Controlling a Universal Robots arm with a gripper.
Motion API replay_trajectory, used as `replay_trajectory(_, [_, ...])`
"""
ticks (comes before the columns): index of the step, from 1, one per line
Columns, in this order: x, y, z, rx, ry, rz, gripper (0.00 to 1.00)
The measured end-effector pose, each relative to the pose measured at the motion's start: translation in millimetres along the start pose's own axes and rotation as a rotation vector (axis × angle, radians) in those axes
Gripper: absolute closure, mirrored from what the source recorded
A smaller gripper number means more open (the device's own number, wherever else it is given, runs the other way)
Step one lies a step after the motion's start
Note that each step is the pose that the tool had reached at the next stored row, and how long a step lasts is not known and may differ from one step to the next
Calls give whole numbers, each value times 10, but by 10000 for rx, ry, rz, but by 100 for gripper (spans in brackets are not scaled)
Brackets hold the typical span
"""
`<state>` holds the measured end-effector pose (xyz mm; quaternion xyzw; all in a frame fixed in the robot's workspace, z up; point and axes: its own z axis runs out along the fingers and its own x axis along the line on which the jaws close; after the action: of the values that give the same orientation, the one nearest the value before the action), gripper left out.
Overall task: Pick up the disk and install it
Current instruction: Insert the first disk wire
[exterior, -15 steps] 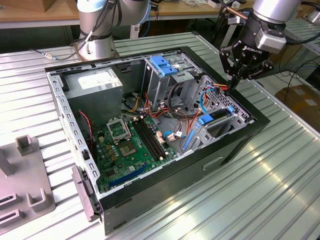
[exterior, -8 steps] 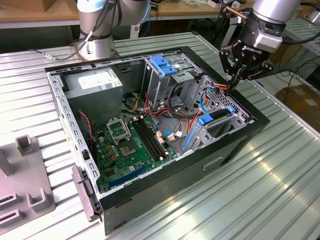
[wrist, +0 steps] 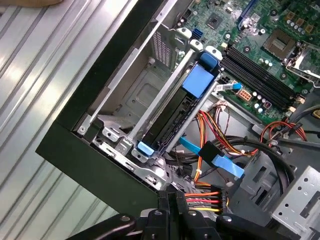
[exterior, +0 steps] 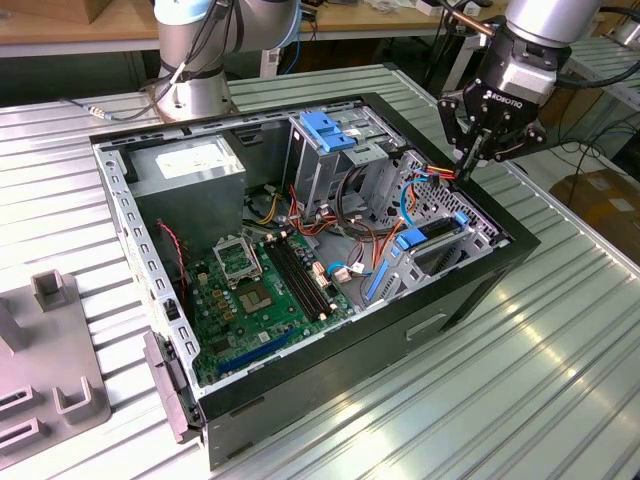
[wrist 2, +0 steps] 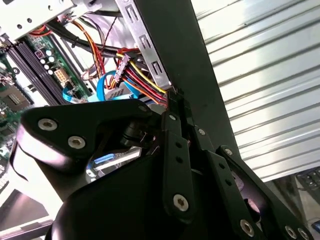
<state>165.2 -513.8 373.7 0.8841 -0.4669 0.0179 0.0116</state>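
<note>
The gripper [exterior: 468, 165] hangs over the far corner of the open case [exterior: 480, 300], and its fingers [exterior: 462, 160] are nearly together. Their tips hold a bundle of coloured wires [wrist: 202, 196] just inside the case wall.

Just below the gripper, inside the case, the disk [wrist: 167, 122] sits on its edge in the metal bay [wrist: 135, 95], with the blue frame [wrist: 200, 80] of the carrier along its top. A flat blue cable [wrist: 212, 155] runs beside it. Further from the gripper, deeper in the case, lies the green board [exterior: 265, 290].

The case stands on a table [exterior: 560, 390] of ribbed metal slats that shine in the light. On the table's end far from the gripper lies a grey fixture [exterior: 55, 350]. Behind the gripper are wooden benches [exterior: 80, 30] and a cardboard box [exterior: 605, 205] on the floor.
</note>
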Motion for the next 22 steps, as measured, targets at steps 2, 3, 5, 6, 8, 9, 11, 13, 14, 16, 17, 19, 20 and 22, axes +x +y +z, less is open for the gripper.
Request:
replay_trajectory(2, [0,0,0,-9,-1,194,84])
replay_trajectory(3, [0,0,0,-13,-1,294,84])
replay_trajectory(5, [-1,1,0,-23,-2,527,84])
replay_trajectory(6, [-1,1,0,-29,-2,658,84])
replay_trajectory(8, [-1,1,0,-38,-3,875,84])
replay_trajectory(9, [-1,1,0,-42,-4,979,84])
replay_trajectory(11, [-1,1,0,-52,-4,1215,84])
replay_trajectory(13, [-1,1,0,-61,-5,1425,84])
replay_trajectory(14, [-7,7,0,-63,-6,1462,84])
replay_trajectory(16, [-32,47,-1,-65,-5,1471,84])
replay_trajectory(17, [-41,60,-1,-64,-4,1471,84])
replay_trajectory(19, [-52,77,-2,-65,-4,1490,84])
replay_trajectory(20, [-54,80,-1,-67,-3,1545,84])
replay_trajectory(22, [-55,80,1,-82,0,1829,84])
